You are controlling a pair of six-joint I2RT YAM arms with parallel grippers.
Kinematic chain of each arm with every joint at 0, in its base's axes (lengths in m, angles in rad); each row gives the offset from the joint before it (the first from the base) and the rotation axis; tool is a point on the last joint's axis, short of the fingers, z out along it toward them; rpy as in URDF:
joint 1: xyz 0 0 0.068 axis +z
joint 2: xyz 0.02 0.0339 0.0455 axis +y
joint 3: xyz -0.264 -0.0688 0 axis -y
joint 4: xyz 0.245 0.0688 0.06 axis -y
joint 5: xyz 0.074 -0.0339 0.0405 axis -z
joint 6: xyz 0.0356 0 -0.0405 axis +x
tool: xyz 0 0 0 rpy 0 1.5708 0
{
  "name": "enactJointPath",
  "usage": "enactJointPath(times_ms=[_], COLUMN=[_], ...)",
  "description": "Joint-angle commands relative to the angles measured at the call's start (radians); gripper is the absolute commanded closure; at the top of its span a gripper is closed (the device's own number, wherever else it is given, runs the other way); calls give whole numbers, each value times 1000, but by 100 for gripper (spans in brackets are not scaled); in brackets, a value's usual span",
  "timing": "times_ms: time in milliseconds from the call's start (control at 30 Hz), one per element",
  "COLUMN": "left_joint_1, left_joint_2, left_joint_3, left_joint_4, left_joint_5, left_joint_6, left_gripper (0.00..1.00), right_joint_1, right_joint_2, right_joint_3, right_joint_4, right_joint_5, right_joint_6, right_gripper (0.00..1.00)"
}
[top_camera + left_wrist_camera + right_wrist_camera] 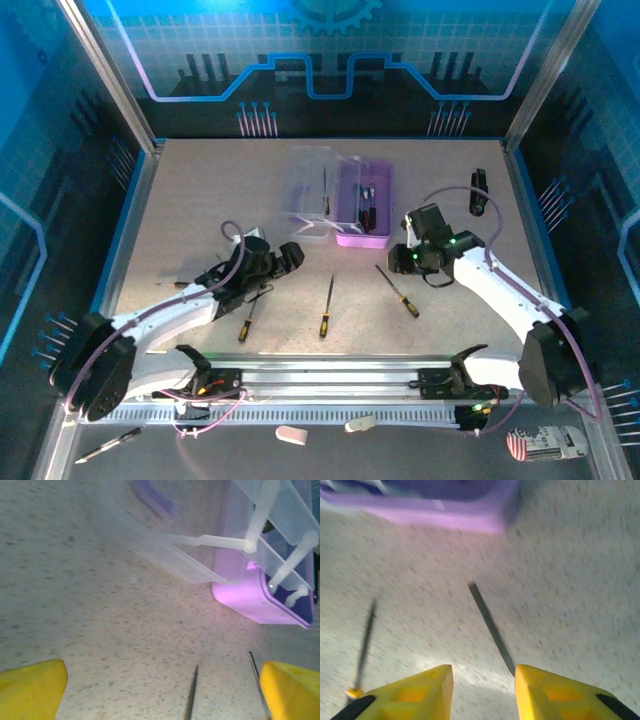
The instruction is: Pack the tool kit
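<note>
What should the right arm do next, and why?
Probably nudge the right gripper sideways and down so the screwdriver shaft sits between its fingers. Its jaws are apart and empty, the shaft runs toward one finger's inner edge, and the case lies open nearby.

Three screwdrivers (326,308) lie loose on the table (190,210) near the open tool kit case (362,238).

The counter (200,215) is viewed from above and behind — the purple case base (250,597) is shared by both low, close wrist views.
</note>
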Motion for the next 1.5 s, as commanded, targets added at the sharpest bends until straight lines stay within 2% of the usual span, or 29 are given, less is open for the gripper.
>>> enactJointPath(times_ms=[0, 133, 367, 767, 1333, 1467], left_joint_1=[5, 3, 3, 3, 3, 3], left_joint_2=[57, 75, 36, -14, -37, -37], left_joint_3=[53, 69, 44, 23, 19, 19], left_joint_4=[111, 110, 98, 62, 49, 48], left_joint_5=[123, 136, 118, 93, 82, 81], left_joint_6=[17, 21, 23, 21, 24, 22], left_gripper=[1, 2, 1, 1, 1, 1], right_joint_1=[1, 12, 37, 110, 199, 212], right_joint_2=[-4, 27, 68, 180, 184, 199], right_joint_3=[-45, -71, -121, -122, -115, -110], right_joint_4=[-64, -74, -78, -22, 2, -11], right_joint_5=[27, 16, 74, 45, 19, 50], right_joint_6=[-14, -19, 34, 66, 115, 116], right_gripper=[62, 60, 59, 61, 61, 61])
